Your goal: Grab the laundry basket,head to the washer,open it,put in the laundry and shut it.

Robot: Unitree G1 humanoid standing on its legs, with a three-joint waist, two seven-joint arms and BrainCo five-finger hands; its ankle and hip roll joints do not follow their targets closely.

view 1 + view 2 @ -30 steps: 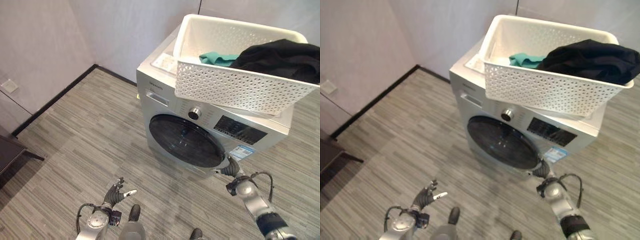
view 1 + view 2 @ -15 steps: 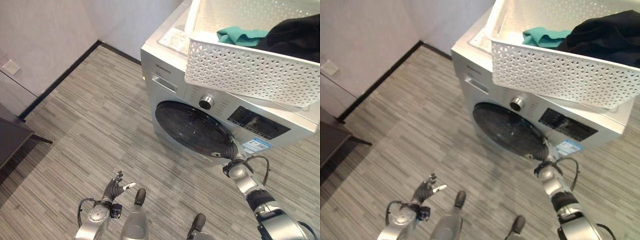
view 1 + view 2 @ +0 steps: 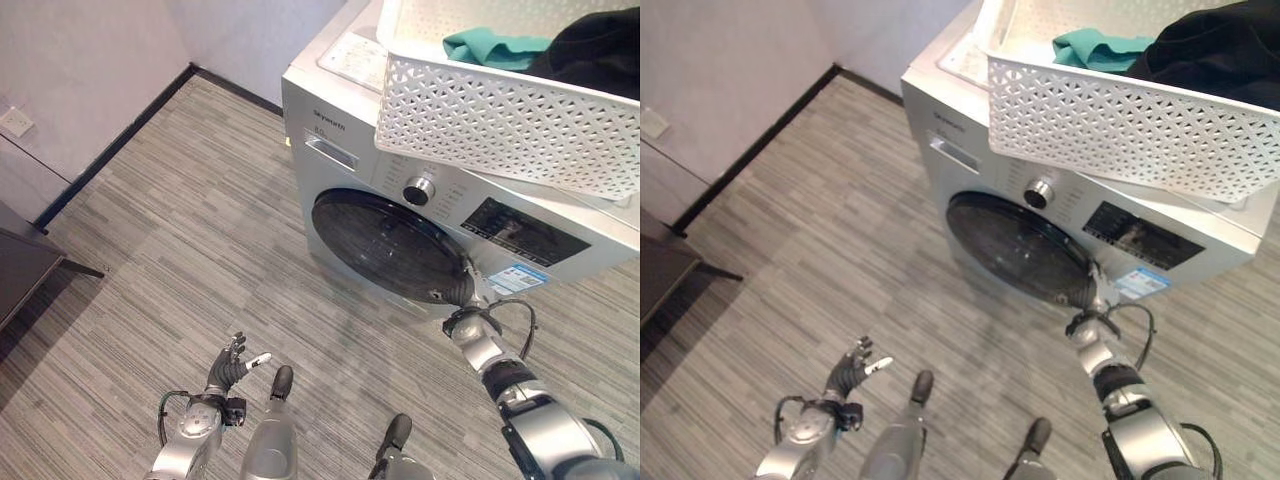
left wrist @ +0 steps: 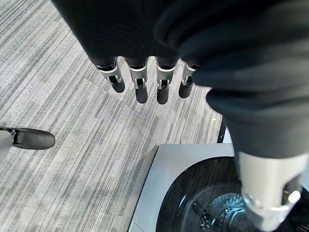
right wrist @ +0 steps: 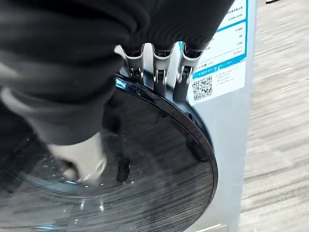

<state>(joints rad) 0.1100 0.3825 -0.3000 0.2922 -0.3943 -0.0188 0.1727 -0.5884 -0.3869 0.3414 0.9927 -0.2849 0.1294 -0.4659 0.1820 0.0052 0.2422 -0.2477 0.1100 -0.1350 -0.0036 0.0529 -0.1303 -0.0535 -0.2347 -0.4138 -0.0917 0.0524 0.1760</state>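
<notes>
The silver washer stands ahead, and its dark round door faces me. On top of it rests the white perforated laundry basket, holding a teal cloth and a black garment. My right hand is at the door's right rim. In the right wrist view its fingers hook over the rim and its thumb lies on the glass. My left hand hangs low over the floor with straight fingers, holding nothing.
Grey plank floor spreads to the left of the washer. A wall with black skirting and a socket runs along the left. A dark piece of furniture juts in at the left edge.
The camera has moved, so the washer sits higher and nearer in the picture. My right hand stays at the door's right rim. My left hand keeps its pose.
</notes>
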